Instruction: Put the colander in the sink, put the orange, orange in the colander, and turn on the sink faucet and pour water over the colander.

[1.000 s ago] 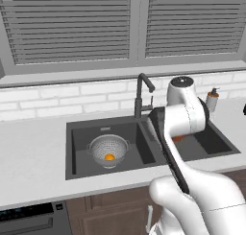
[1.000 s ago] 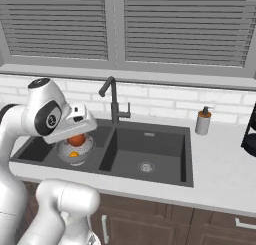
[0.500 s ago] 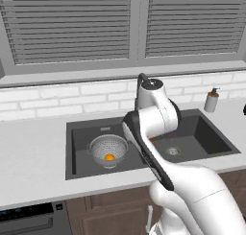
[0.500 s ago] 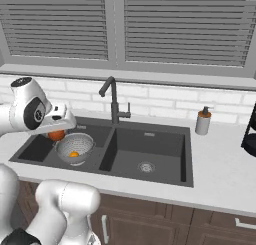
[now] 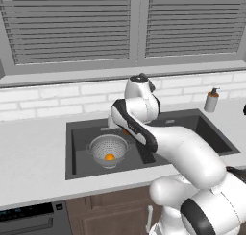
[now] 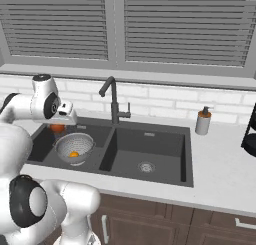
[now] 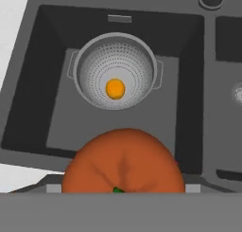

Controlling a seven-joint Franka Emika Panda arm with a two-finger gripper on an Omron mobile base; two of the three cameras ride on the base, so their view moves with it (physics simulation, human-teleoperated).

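Note:
The silver colander (image 5: 109, 148) (image 6: 75, 147) (image 7: 116, 67) stands in the left basin of the dark sink (image 6: 150, 141), with one small orange (image 7: 115, 89) (image 5: 109, 157) lying in its bottom. My gripper (image 6: 60, 120) hangs over that basin, above and a little to the side of the colander. It is shut on the second orange (image 7: 123, 162) (image 6: 57, 128), which looms large and close in the hand view. The dark faucet (image 6: 114, 101) rises behind the divider between the basins. No water is running.
The right basin has a round silver drain (image 6: 146, 166). On the counter at the right stands a white soap bottle (image 6: 202, 121) (image 5: 211, 100). Light counter runs around the sink, with a brick wall and window blinds behind it.
The arm has swung left, from over the sink's middle to over the left basin, carrying the orange with it. The colander and the orange inside it have stayed put.

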